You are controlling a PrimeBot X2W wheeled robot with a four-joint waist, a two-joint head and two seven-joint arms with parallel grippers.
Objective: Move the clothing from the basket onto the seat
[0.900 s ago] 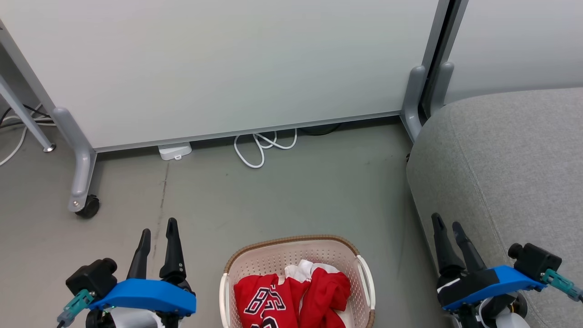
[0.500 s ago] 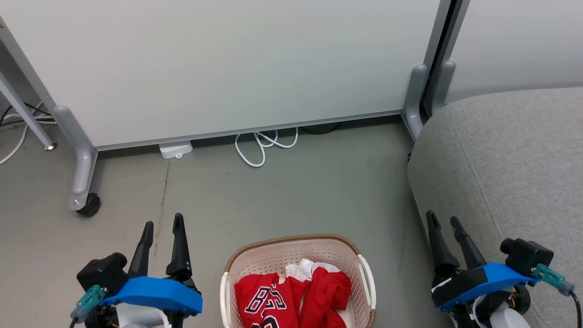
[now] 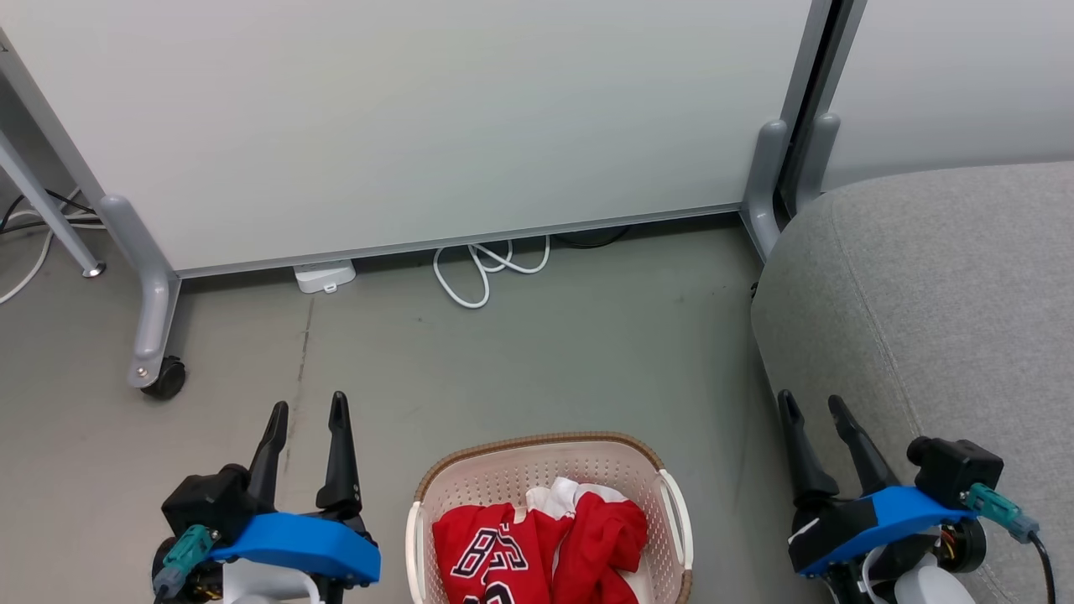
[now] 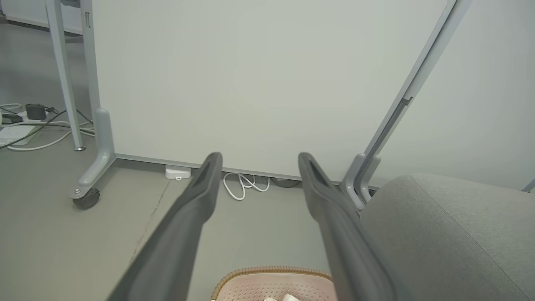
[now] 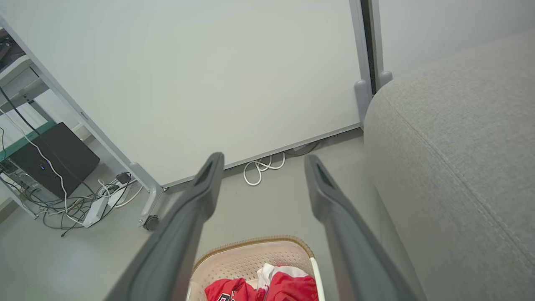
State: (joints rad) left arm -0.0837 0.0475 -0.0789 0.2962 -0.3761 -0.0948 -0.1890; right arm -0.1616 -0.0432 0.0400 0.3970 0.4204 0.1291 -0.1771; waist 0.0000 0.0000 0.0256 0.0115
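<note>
A heap of soft red clothing lies inside the cream perforated plastic basket with the brown woven-look rim; on the heap's left is a red jersey with black-and-white numerals, and a fold of white fabric shows at its far edge; the basket stands on the grey floor, at the bottom middle of the head view, partly cut off by the frame. To the basket's right, apart from it, rises the large grey fabric-upholstered seat with a rounded corner and a stitched seam. The left hand hangs over the floor left of the basket, its two dark fingers spread wide and holding nothing; the right hand hangs right of the basket against the seat's near edge, also spread wide and empty. Beyond, a pale partition panel stands on grey legs, one with a black caster wheel; a looped white cable lies at its foot.
</note>
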